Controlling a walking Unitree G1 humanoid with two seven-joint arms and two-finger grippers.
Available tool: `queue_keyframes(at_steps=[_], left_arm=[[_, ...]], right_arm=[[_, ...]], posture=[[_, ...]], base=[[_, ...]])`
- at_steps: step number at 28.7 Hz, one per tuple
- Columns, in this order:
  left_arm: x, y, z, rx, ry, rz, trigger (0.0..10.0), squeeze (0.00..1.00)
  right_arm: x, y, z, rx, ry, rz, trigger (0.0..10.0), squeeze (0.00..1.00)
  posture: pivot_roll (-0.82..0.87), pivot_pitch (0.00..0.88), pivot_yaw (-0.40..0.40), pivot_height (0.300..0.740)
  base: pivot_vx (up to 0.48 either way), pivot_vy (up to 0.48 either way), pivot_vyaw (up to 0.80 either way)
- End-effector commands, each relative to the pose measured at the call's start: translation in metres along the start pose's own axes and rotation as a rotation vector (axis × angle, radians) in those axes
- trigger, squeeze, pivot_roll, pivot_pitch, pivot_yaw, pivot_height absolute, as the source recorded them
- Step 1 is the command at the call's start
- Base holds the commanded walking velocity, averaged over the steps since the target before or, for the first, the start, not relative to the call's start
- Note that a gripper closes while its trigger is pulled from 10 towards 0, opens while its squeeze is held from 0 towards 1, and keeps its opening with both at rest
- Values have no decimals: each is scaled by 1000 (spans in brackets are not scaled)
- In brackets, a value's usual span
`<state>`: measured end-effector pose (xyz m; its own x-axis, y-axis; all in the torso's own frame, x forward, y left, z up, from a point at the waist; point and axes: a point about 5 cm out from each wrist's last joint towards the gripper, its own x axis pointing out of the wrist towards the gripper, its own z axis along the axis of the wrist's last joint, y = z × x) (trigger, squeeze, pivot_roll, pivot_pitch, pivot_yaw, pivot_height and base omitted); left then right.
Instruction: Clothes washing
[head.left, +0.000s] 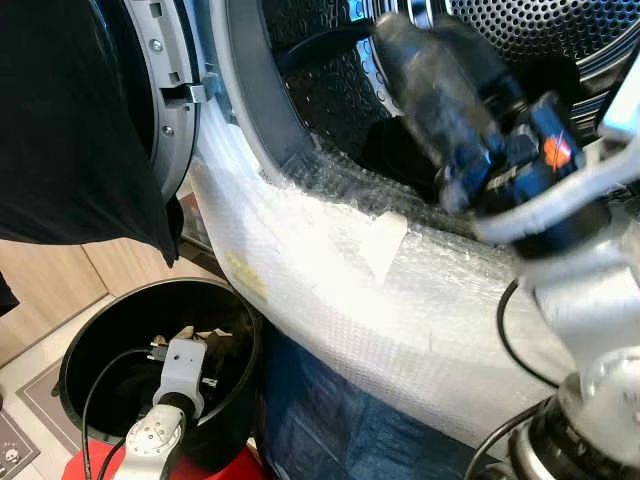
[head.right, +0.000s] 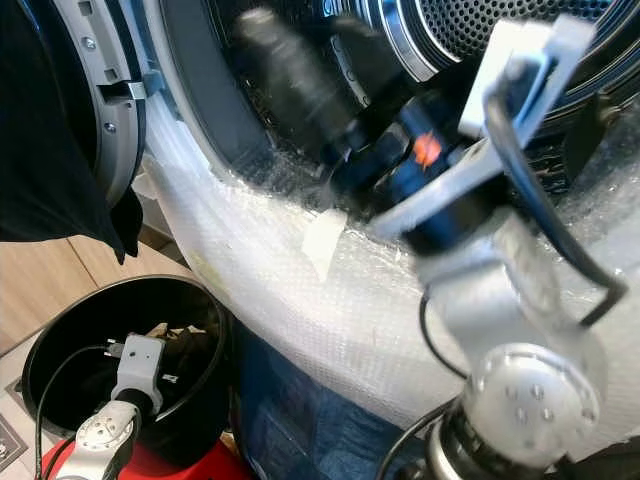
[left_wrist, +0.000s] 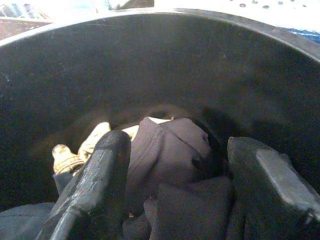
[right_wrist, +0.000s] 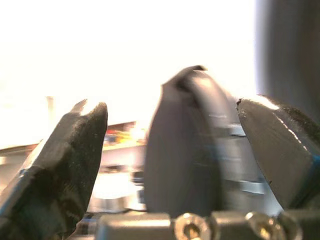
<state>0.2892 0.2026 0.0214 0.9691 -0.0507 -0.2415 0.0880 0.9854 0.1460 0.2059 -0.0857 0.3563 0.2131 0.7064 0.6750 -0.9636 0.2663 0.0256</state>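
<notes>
Fig.: front-loading washer, door open; landmark = washer opening (head.left: 300, 140), its lower rim wrapped in bubble wrap (head.left: 400, 300) w/ one tape strip (head.left: 385, 243).

Right gripper (head.left: 420, 50): raised at the opening, just inside the rim, blurred. In right wrist view its two fingers (right_wrist: 65, 150) stand apart w/ a dark rounded form between them; cannot tell if that is cloth held or part of the machine. Perforated drum (head.left: 540, 30) lies behind it; a dark mass low in the drum, prob. a garment.

Left gripper (left_wrist: 175, 180): below the opening and toward robot's left, down inside a black bucket (head.left: 90, 340). Fingers spread wide, nothing pinched; they straddle the dark clothes (left_wrist: 170, 155) at the bucket's bottom, w/ a pale yellowish item (left_wrist: 75, 150) beside them. Task things, then, sit in the bucket, poss. also in the drum.

A black garment (head.left: 70, 120) hangs left of the opening, over the door (head.left: 170, 90) area. A blue bag or cover (head.left: 330, 420) sits under the rim, beside the bucket, which stands on sth red (head.left: 220, 470).

Risks (judgement): left fingers may close on a loose fold only, so cloth slips on the lift; lifted cloth may snag on the wrap or tape at the rim; right arm's cable (head.right: 560, 220) could catch the rim.

Count: 2 grippers, 1 bucket, 1 washer, 1 tape strip, 1 hanging garment; clothes in bucket: at least 2 pieces, exact no. unclear.
</notes>
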Motion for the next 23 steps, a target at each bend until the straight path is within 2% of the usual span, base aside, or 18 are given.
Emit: queue_keyframes(at_steps=[1,2,3,6,8,9,11,12,14,16,17,18,21,22,23], left_arm=[[-14,-16,-33,-10,144,-57,10000,0],[-14,-17,-32,-11,142,-59,10000,0],[-14,-17,-32,-11,142,-59,10000,0],[-13,-17,-31,-13,140,-59,10000,0],[-12,-17,-31,-13,140,-61,10000,0],[-12,-17,-31,-13,140,-61,10000,0],[-12,-17,-30,-11,139,-62,10000,0],[-12,-17,-30,-11,139,-62,10000,0],[-12,-15,-30,-10,138,-56,10000,0],[-12,-13,-30,-10,136,-52,10000,0],[-12,-13,-29,-9,135,-53,10000,0],[-12,-13,-29,-4,136,-59,10000,0],[-12,-12,-29,-3,134,-59,10000,0],[-12,-12,-29,-2,134,-58,10000,0],[-11,-12,-28,-4,133,-57,10000,0]], right_arm=[[-4,14,1,73,-44,135,10000,0],[-9,17,-2,139,-68,185,10000,0],[-9,17,-2,139,-68,185,10000,0],[-28,18,-15,233,-34,246,10000,0],[-47,22,-41,292,110,282,10000,0],[-47,22,-41,292,110,282,10000,0],[-56,24,-56,352,204,282,10000,0],[-56,24,-56,352,204,282,10000,0],[-69,26,-63,427,206,292,10000,0],[-74,24,-69,448,228,278,10000,0],[-86,23,-87,457,358,255,10000,0],[-100,21,-109,428,519,224,10000,0],[-125,19,-137,428,645,225,10000,0],[-128,19,-139,429,656,220,10000,0],[-135,11,-153,367,739,167,10000,0]], posture=[[-41,42,-48,740],[-38,42,-50,740],[-38,42,-50,740],[-38,41,-49,740],[-38,47,-41,740],[-38,47,-41,740],[-27,55,-39,740],[-27,55,-39,740],[-25,54,-38,740],[-19,55,-39,740],[-20,56,-38,740],[-20,51,-37,740],[-12,63,-34,740],[-10,65,-34,740],[-10,65,-34,740]], base=[[0,0,0],[0,0,0],[0,0,0],[0,0,0],[0,0,0],[0,0,0],[0,0,0],[0,0,0],[0,0,0],[0,0,0],[0,0,0],[0,0,0],[0,0,0],[0,0,0],[0,0,0]])
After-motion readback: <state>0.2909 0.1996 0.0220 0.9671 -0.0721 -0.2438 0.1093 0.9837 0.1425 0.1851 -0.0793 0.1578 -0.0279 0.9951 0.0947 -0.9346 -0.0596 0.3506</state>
